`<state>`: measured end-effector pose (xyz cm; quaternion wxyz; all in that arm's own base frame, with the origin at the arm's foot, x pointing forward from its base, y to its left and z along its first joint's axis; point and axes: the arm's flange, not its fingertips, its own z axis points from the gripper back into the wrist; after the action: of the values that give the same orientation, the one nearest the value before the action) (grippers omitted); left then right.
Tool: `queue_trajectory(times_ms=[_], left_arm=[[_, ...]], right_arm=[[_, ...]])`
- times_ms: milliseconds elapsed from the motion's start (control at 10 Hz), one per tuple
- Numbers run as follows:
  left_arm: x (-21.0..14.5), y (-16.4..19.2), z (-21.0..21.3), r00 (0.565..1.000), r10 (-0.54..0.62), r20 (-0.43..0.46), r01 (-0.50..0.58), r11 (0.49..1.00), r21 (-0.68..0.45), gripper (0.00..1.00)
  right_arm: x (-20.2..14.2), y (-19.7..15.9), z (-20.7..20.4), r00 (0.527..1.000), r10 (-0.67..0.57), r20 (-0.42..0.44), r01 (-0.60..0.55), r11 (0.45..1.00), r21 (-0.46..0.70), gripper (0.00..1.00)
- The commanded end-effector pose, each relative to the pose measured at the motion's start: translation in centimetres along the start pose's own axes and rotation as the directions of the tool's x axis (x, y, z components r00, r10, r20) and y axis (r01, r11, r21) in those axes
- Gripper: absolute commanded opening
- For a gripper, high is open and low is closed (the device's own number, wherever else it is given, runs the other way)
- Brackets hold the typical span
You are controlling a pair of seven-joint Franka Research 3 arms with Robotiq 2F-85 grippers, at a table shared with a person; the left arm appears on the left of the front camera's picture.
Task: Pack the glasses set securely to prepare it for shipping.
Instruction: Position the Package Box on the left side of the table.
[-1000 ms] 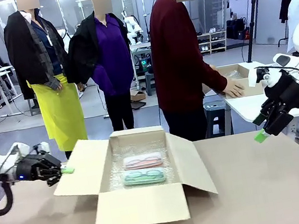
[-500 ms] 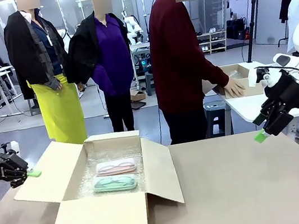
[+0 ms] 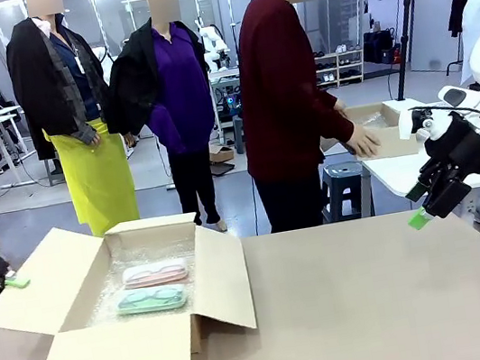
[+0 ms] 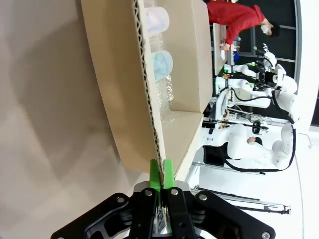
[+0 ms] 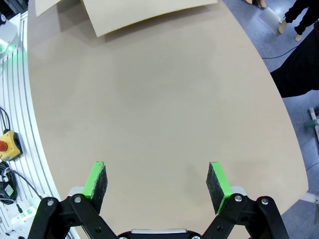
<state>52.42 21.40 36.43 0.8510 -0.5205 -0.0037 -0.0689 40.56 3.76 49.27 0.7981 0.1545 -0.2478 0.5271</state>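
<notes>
**Glasses set lies in the open box; left gripper pinches a flap**

An open cardboard box (image 3: pixel 125 317) stands on the brown desk (image 3: pixel 378 304), toward the robot's left side, with its four flaps spread outward; the bottom is lined with clear bubble wrap (image 3: pixel 103 297). The glasses set lies flat on this wrap, near the middle of the box; it is two small flat cases with rounded corners and clear lids. The pink case (image 3: pixel 154 273) is on the far side and the mint-green case (image 3: pixel 151 298) is just beside it on the near side; their long edges are parallel and close together, though I cannot tell if they touch. Through each lid a pair of glasses in the same colour as its case is visible.

The left gripper (image 4: pixel 161 174) has its green fingers pressed together on the edge of the box's left flap (image 3: pixel 29 286); in the left wrist view the corrugated edge runs straight between them. The right gripper (image 5: pixel 157 181) hovers above bare desk on the right side, well apart from the box, its fingers spread wide and holding nothing.

A person in a dark red sweater (image 3: pixel 285 90) stands behind the desk, turned toward another box (image 3: pixel 378 126) on a white side table.
</notes>
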Motion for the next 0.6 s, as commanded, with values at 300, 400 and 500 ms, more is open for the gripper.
queue_trajectory(times_ms=[300,400,500], left_arm=[[-1.8,-3.1,3.6,1.000,-0.030,-0.003,0.030,0.985,0.170,0.00],[-1.9,-3.3,3.7,1.000,-0.030,0.010,0.028,0.986,0.167,0.00],[-1.8,-3.1,3.3,1.000,-0.022,0.010,0.020,0.987,0.162,0.00]], right_arm=[[0.1,0.0,0.1,1.000,0.011,-0.012,-0.011,1.000,0.004,1.00],[0.1,0.0,0.1,1.000,0.011,-0.012,-0.011,1.000,0.004,1.00],[0.1,0.0,0.1,1.000,0.011,-0.012,-0.011,1.000,0.004,1.00]])
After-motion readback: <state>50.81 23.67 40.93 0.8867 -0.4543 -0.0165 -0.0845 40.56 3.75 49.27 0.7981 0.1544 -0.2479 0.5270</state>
